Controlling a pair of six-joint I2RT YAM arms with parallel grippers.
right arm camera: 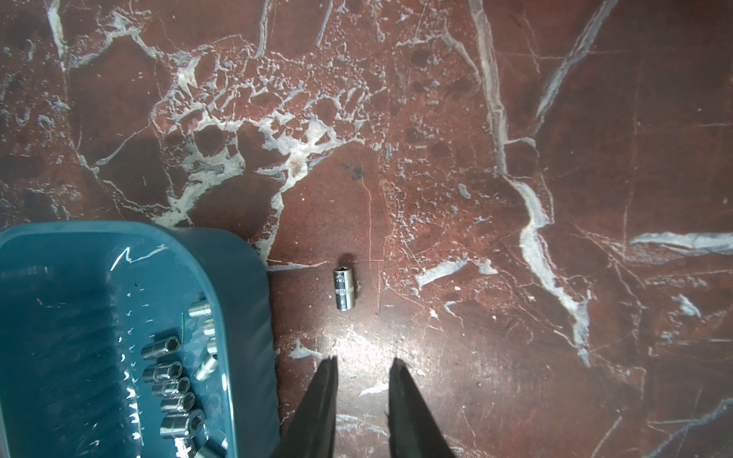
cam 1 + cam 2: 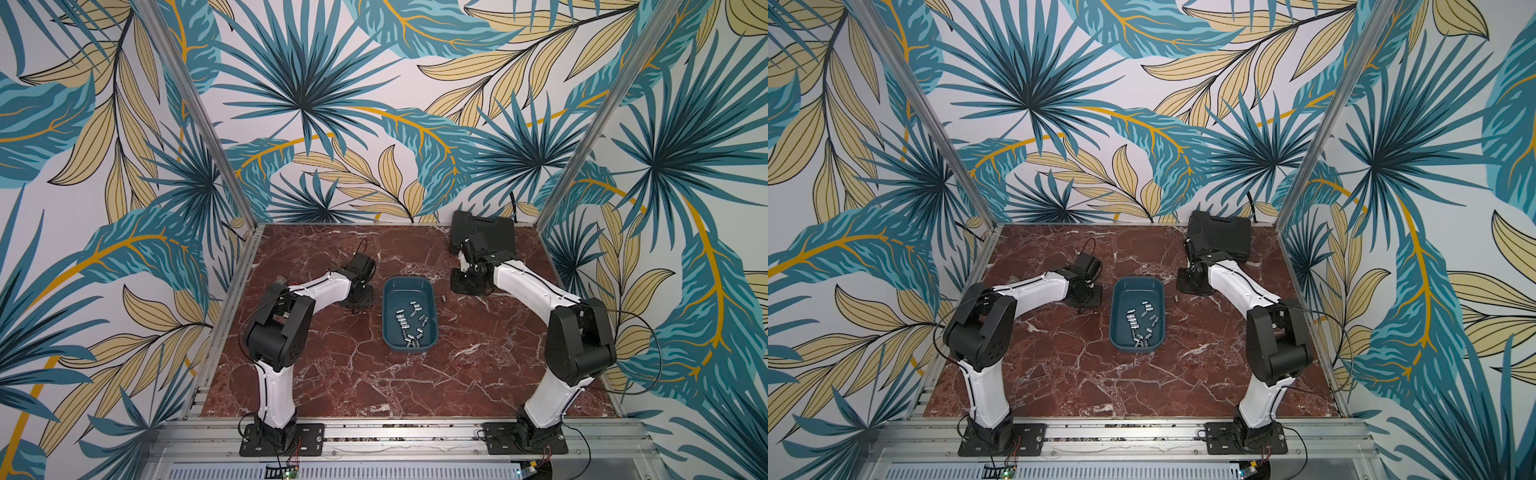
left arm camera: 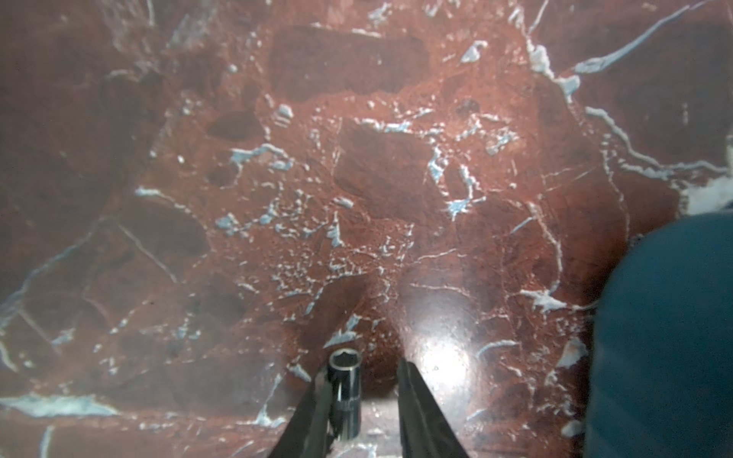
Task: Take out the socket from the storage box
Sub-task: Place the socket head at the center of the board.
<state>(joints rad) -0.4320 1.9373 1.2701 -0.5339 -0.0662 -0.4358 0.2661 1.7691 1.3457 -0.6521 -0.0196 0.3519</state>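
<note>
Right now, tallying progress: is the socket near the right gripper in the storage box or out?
Out: the socket rests on the table, beside the storage box, apart from the right gripper.

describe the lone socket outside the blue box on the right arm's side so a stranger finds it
Find the teal storage box mid-table on the red marble. Beside its long wall facing the right arm, near the far end, sits a small chrome socket. Unlike the sockets piled inside, it rests alone on bare marble.
</note>
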